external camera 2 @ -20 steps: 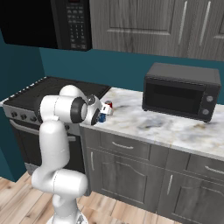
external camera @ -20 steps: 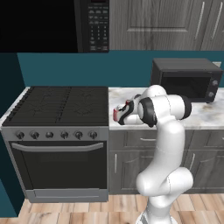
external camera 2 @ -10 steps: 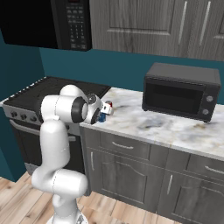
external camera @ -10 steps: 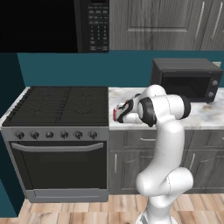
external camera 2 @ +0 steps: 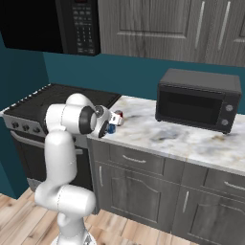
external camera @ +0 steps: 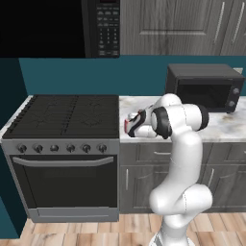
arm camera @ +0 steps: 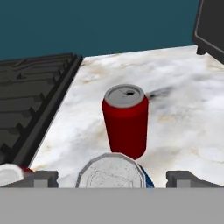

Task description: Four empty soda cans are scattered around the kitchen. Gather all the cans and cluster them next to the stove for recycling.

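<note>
**Blue can let go beside the stove**

Now that the gripper [arm camera: 111,177] has spread its jaws wide, where a second ago they were clamped on the can, the blue can [arm camera: 111,171] stands free between the two fingertips [arm camera: 43,178] with clear gaps on both sides. In the hand view its silvery top sits right under the camera, and a red can [arm camera: 126,119] stands upright just beyond it on the marble counter [arm camera: 183,118]. A sliver of a third red can [arm camera: 11,174] shows at the lower left, close to the stove [arm camera: 30,105]. From the right base view the blue can [external camera 2: 112,127] sits near the counter's left end, hard by the range. I judge this delivery done: the can has been placed in the cluster, and at least three now stand together there. Whether a fourth is present I cannot tell.

For room: the stove's raised grate edge runs along the left of the cluster, and the counter's front edge lies close under the wrist in the left base view, so a sideways pull risks clipping a neighbour or nudging the blue can toward the drop. Straight up and back looks safest. To the right the marble is open as far as the countertop microwave [external camera: 204,86], well apart from the cans.
</note>
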Tool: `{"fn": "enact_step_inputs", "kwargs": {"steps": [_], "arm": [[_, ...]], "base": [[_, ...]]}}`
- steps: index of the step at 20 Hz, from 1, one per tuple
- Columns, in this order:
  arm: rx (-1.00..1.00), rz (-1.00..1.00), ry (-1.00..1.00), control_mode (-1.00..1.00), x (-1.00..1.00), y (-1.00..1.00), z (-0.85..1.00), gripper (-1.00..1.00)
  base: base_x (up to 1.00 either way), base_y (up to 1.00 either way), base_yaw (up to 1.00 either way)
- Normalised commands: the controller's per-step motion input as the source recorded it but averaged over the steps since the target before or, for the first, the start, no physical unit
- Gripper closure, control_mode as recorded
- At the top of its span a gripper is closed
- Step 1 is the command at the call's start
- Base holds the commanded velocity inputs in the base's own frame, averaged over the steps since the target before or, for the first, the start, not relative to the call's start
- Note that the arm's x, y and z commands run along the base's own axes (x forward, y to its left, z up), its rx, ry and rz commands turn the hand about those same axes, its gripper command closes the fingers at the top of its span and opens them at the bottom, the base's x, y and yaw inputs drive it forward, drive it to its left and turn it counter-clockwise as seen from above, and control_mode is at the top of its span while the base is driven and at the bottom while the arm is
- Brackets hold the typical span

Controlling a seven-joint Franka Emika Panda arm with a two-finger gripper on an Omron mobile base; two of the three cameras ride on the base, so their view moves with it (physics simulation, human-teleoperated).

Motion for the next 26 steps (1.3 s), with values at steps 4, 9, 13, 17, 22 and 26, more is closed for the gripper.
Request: {"fn": "enact_step_inputs", "kwargs": {"steps": [4, 9, 13, 17, 22, 26], "arm": [[0.00, 0.00, -0.09, -1.00, -0.21, -0.10, 0.22, -1.00], [0.05, 0.05, -0.01, -1.00, -0.38, -0.23, 0.52, -1.00], [0.06, 0.06, 0.04, -1.00, -0.40, -0.26, 0.60, -1.00], [0.06, 0.05, 0.08, -1.00, -0.42, -0.27, 0.50, -1.00], [0.01, 0.02, 0.03, -1.00, -0.41, -0.26, 0.32, -1.00], [0.00, 0.00, 0.08, -1.00, -0.42, -0.31, 0.38, -1.00]], "base": [[0.00, 0.00, 0.00], [0.00, 0.00, 0.00], [0.00, 0.00, 0.00], [0.00, 0.00, 0.00], [0.00, 0.00, 0.00], [0.00, 0.00, 0.00]]}}
